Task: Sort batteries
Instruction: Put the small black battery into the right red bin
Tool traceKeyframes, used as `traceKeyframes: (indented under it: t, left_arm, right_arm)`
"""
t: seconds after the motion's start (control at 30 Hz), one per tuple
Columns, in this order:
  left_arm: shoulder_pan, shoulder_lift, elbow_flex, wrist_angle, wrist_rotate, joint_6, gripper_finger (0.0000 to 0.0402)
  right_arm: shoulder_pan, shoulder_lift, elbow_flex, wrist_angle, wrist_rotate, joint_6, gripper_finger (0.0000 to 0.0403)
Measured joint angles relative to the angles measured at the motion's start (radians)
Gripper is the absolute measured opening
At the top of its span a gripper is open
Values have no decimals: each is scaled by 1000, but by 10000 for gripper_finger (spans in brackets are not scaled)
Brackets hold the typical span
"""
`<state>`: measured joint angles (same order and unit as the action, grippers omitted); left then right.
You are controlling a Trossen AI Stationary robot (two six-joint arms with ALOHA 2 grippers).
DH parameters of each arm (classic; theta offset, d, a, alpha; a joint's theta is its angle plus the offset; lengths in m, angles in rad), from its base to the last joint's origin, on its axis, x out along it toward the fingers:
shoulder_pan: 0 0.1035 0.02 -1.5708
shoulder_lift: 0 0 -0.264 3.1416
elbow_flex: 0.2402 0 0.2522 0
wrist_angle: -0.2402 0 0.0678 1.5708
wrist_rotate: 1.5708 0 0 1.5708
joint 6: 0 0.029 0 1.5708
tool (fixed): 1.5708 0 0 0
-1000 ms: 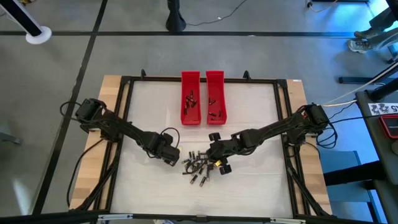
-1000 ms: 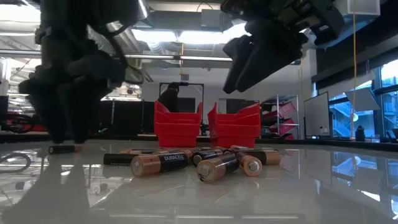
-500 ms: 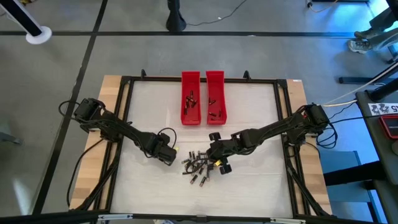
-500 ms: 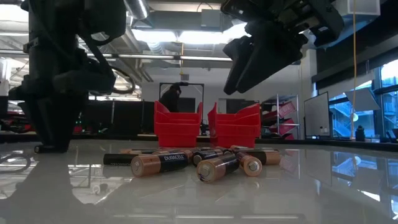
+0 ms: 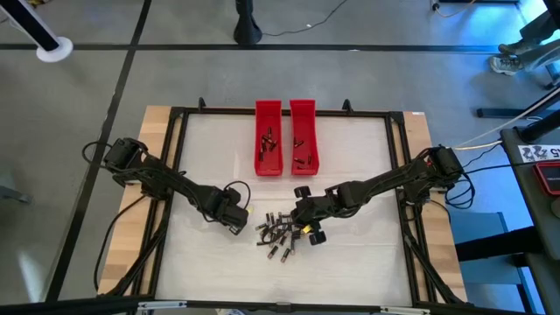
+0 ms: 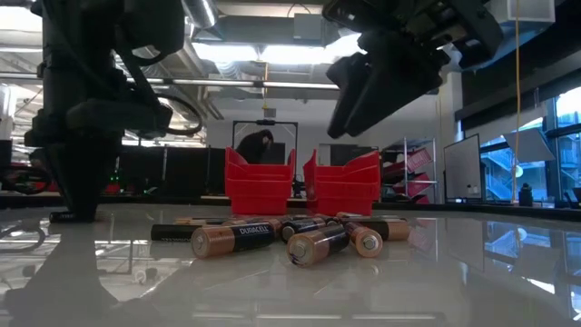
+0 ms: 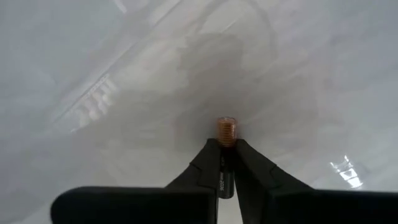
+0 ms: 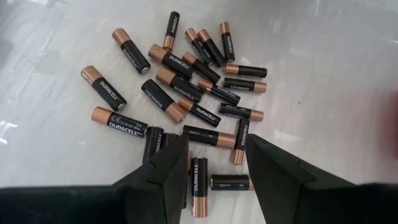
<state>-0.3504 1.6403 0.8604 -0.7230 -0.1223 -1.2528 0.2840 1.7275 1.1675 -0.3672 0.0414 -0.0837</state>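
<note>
A single battery is being pinched between the fingers of the left gripper, low over the white table, just left of the loose pile of batteries. The right gripper is being held above the pile's right edge, fingers spread. Behind the pile, more batteries are being held in two red trays.

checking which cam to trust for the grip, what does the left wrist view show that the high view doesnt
Only the left wrist view shows the left tool shut on one battery, its coppery end poking past the fingers. Only the high view shows both red trays with batteries inside, the loose pile, and the right tool open above it. Both show the pale table and the left tool.
</note>
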Motion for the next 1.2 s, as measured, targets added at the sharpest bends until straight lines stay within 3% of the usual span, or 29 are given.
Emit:
traceKeyframes:
  t: [0.4, 0.53, 0.7, 0.97, 1.2]
  left_arm:
    - [54, -169, -3, 16, -99, 86, 18]
    - [112, -247, -2, 58, -161, 173, 19]
    - [223, -324, -1, 225, -182, 358, 20]
    - [439, -333, 1, 495, -42, 624, 21]
    - [615, -326, 11, 680, 95, 714, 18]
  right_arm:
    - [0, 0, 0, -97, 1, 22, 163]
    - [0, -5, -1, -146, 41, 51, 163]
    - [0, -34, -1, -212, 97, 73, 163]
    - [35, -170, -59, -287, 249, 176, 163]
    - [63, -355, -199, -260, 435, 256, 163]
